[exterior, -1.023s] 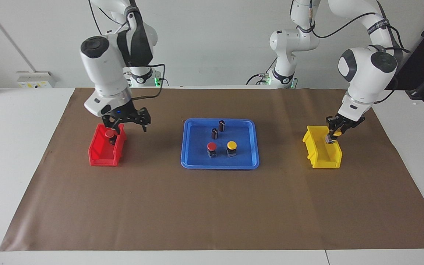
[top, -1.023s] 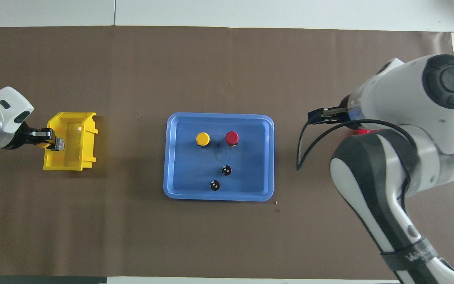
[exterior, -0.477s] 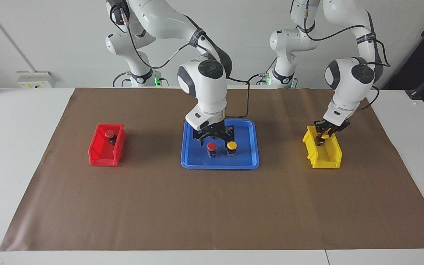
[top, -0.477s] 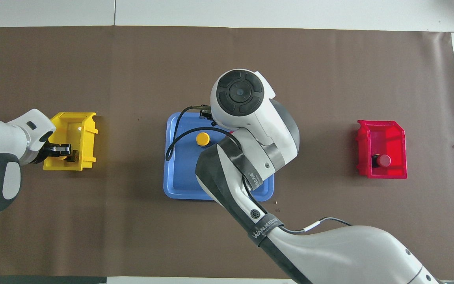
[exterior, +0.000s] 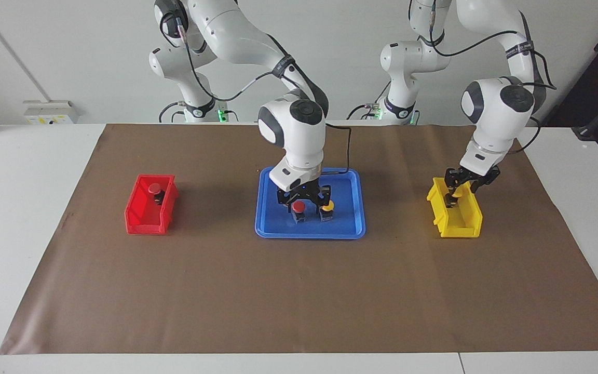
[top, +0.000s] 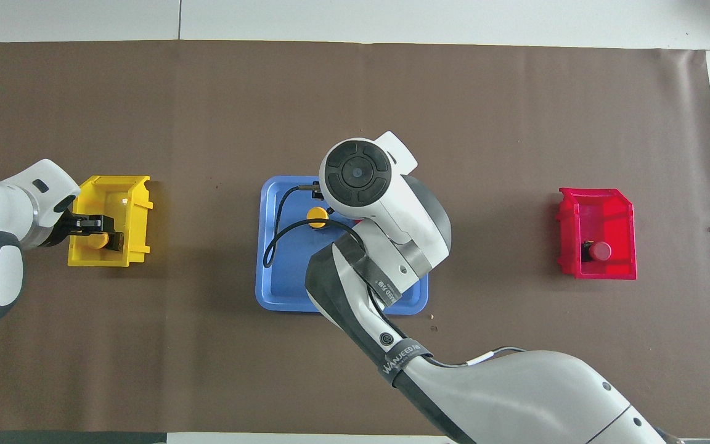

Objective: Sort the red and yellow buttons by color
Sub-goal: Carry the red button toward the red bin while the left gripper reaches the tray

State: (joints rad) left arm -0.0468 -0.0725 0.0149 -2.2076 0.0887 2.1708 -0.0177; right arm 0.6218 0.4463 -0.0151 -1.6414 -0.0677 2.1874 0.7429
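Buttons (exterior: 299,207) in tray (exterior: 273,228)

- A robotics lab or test bench is shown, not a home or a shop.
- Two white robot arms (exterior: 299,124) are mounted on pedestals at the robots' end of a plain white table (exterior: 29,208); loose black cables are hung along their links.
- A brown paper sheet (exterior: 299,291) is spread over the table as a work mat.
- A bare white wall is seen above the arms' bases, with a small socket box (exterior: 50,111) fixed near the table's edge toward the right arm's end.
- Coloured plastic sorting bins and a blue tray (exterior: 278,228) are laid out on the sheet as test props.
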